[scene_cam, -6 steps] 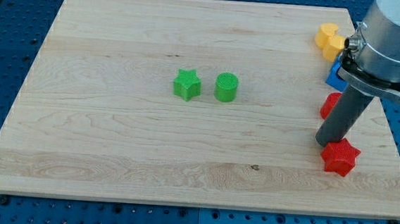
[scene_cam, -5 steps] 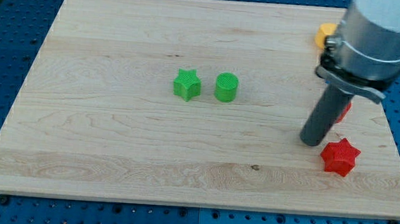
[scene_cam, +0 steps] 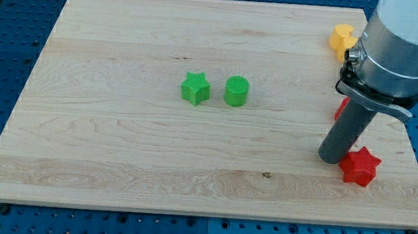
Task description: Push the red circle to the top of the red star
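— Where was my tip?
— Touching the red star's left side, near right. No claw fitted; nothing gripped.
— The red circle?
— Just behind the rod, mostly hidden.

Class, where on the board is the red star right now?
The red star sits near the board's lower right corner in the view, just right of my tip.
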Robot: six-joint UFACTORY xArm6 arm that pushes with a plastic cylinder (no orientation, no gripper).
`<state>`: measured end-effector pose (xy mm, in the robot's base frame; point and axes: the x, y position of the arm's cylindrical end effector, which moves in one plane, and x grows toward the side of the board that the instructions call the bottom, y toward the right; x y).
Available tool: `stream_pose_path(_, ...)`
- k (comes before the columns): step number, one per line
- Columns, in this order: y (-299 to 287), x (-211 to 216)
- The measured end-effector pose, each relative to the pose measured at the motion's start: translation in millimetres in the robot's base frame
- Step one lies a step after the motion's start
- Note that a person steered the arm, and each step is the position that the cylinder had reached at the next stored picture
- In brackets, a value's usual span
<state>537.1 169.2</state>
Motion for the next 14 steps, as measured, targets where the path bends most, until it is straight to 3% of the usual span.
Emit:
stream_pose_path(6,26,7)
stream_pose_path(10,11,-48)
stream_pose_path(12,-24,-115)
stream_pose_path(14,-9,-116)
